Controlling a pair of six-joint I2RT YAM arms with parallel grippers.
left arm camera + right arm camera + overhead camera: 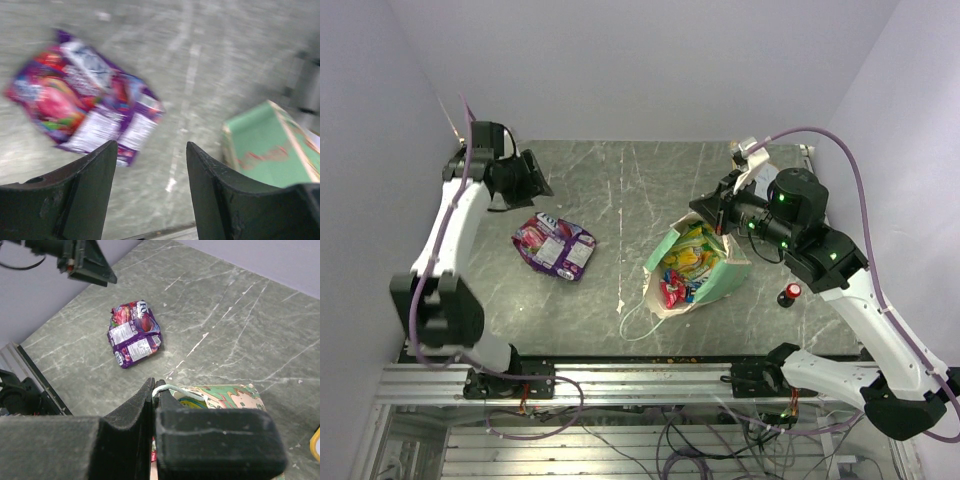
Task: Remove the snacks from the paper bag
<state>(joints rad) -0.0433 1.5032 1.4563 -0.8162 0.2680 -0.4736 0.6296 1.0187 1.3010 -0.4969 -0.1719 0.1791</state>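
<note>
The mint-green paper bag (718, 282) lies tilted on the table with its mouth facing front-left. Yellow, green and red snacks (682, 266) show inside it. My right gripper (716, 211) is shut on the bag's white string handle (176, 388) at the upper rim. Purple snack packets (556, 246) lie on the table left of the bag and appear blurred in the left wrist view (85, 112). Up and to the left of them, near the table's far-left corner, my left gripper (527, 176) hangs open with nothing between its fingers (95, 185). It also shows in the right wrist view (92, 265).
A small black knob with a red cap (789, 294) stands right of the bag. The bag's second string handle (634, 321) trails on the table toward the front edge. Pale walls close in the table on the left, back and right.
</note>
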